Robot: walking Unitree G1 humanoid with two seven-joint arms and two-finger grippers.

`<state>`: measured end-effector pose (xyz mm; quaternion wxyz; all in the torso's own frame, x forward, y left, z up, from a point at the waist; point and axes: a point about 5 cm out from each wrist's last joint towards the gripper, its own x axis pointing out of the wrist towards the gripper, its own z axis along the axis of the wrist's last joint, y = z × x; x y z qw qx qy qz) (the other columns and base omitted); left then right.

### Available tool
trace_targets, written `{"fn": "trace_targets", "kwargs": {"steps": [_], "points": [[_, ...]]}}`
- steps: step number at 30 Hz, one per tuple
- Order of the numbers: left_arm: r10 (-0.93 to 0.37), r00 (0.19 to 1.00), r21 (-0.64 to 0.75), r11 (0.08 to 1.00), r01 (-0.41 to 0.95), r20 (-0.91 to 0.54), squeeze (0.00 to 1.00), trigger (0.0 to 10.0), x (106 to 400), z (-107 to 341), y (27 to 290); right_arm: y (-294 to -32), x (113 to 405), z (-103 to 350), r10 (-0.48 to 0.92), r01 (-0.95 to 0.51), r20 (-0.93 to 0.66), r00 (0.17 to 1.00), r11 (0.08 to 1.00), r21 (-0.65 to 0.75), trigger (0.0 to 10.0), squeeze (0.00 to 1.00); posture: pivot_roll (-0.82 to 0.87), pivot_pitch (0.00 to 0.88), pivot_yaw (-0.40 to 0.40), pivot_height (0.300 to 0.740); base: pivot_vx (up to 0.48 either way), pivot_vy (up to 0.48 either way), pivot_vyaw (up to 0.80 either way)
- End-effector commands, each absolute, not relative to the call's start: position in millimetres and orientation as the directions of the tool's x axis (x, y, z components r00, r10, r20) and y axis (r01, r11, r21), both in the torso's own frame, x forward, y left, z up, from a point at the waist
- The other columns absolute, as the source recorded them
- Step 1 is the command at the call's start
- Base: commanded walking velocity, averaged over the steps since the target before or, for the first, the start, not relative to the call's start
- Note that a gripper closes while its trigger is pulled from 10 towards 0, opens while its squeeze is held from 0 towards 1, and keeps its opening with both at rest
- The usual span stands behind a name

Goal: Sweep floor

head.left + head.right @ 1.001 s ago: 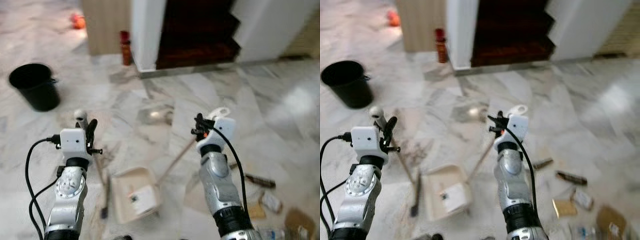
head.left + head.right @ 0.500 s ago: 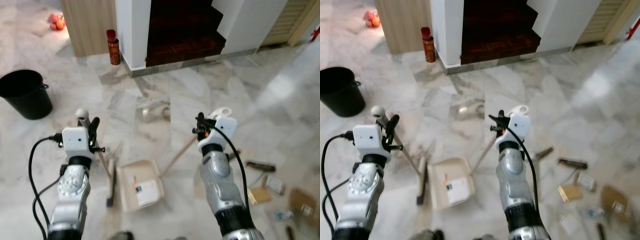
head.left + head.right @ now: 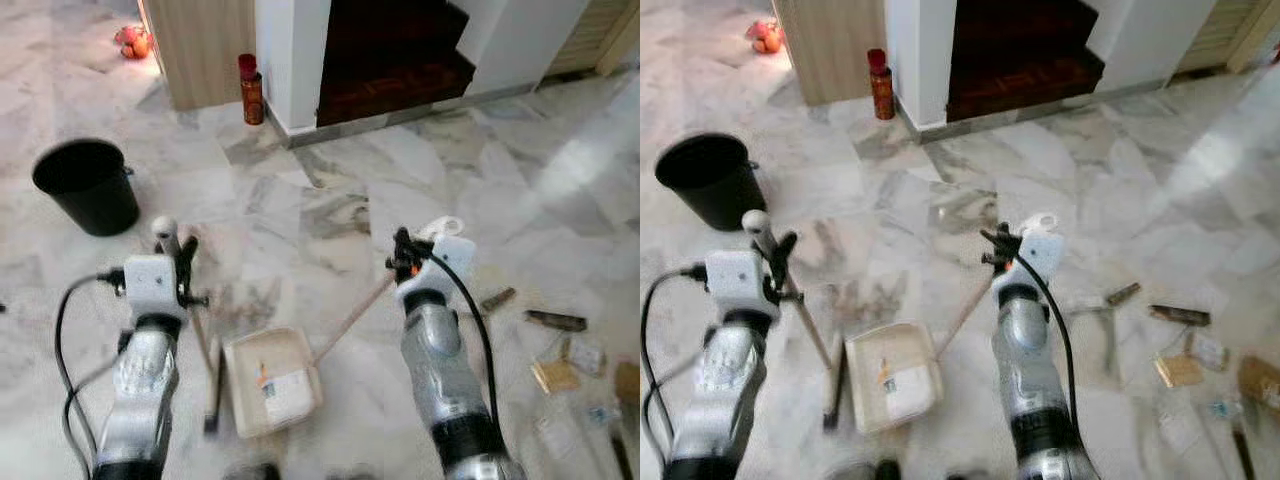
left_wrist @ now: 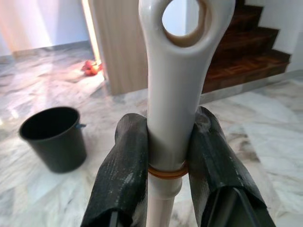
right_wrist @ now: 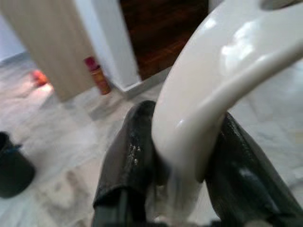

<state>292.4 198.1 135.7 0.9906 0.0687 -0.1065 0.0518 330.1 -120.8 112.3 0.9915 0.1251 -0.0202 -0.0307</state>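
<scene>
The robot stands on a marble floor (image 3: 480, 180) with both arms raised in front of it. The left claw (image 4: 165, 156) is clamped tight on the pale handle of a broom (image 4: 177, 85), its two black fingers (image 4: 125, 165) pressing either side of the shaft just below the looped hanging hole at the top. From the head views the broom shaft slants down from that claw to a dark, narrow head (image 3: 213, 390) resting on the floor just left of the dustpan. The right claw (image 5: 182, 156) is closed the same way around the curved white end of the dustpan handle (image 5: 222, 71), and that long handle (image 3: 350, 322) runs down and to the left to the cream dustpan (image 3: 272, 380), which sits flat on the floor between the two arms with a few scraps of paper in it. To the right of the right arm, bits of litter (image 3: 555, 372) lie scattered on the floor: dark sticks, a brown card, some wrappers. A black bucket (image 3: 88, 185) stands well off to the left. Further back are a wooden panel, a red can (image 3: 251, 88) at the foot of a white pillar, and dark steps (image 3: 390, 60) beyond.
</scene>
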Motion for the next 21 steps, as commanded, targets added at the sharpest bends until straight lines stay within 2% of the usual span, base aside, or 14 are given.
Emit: {"fn": "trace_targets", "kwargs": {"steps": [1, 6, 21], "points": [[0.086, 0.961, 0.118, 0.986, -0.120, 0.262, 0.00, 10.0, 292.3, 145.6, 198.1, -123.8, 332.9, 121.5, -0.078, 0.060, 0.065, 0.995, 0.968, 0.246, 10.0, 0.00, 0.05, 0.178, -0.102, 0.740, 0.000, 0.382, -0.51], [0.088, 0.961, 0.118, 0.985, -0.123, 0.261, 0.00, 10.0, 291.8, 145.9, 199.4, -123.3, 333.1, 121.5, -0.076, 0.058, 0.063, 0.995, 0.967, 0.249, 10.0, 0.00, 0.05, 0.179, -0.103, 0.740, 0.000, 0.381, -0.74], [0.096, 0.961, 0.117, 0.985, -0.129, 0.258, 0.00, 10.0, 291.1, 145.2, 200.4, -122.8, 333.1, 122.2, -0.071, 0.052, 0.068, 0.995, 0.969, 0.242, 10.0, 0.00, 0.06, 0.181, -0.107, 0.740, 0.000, 0.384, 0.00]]}}
